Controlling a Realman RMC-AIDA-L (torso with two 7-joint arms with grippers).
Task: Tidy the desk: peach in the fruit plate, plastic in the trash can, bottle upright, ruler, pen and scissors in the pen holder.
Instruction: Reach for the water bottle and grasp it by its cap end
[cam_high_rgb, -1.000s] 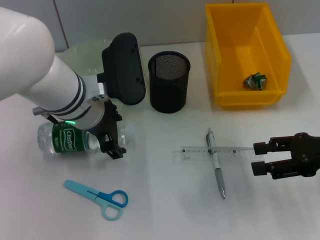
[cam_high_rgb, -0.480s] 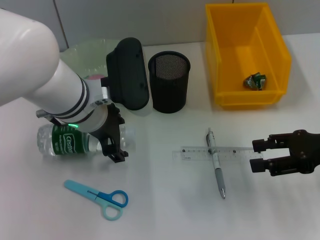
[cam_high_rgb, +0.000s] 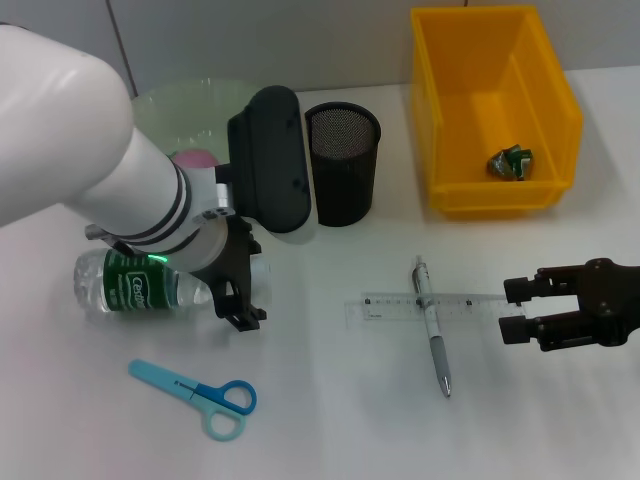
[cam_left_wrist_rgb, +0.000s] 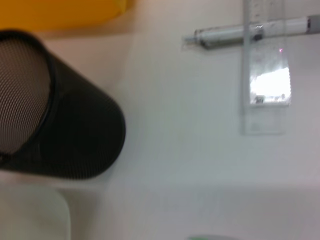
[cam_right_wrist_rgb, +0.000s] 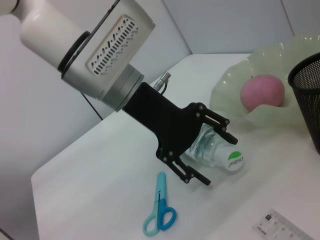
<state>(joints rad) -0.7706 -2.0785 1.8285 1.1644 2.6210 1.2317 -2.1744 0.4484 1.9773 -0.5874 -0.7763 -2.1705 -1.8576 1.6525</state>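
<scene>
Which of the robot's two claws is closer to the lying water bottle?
The left. The left gripper straddles the bottle near its cap end, fingers open around it. The right gripper hovers open far across the table, by the ruler.

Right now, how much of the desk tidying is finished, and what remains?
Done: the peach lies in the fruit plate, and the plastic is in the yellow bin. In hand: the left gripper, fingers open, straddles the lying bottle. Left: ruler, pen and scissors are outside the pen holder. The right gripper hovers open beside the ruler.
</scene>
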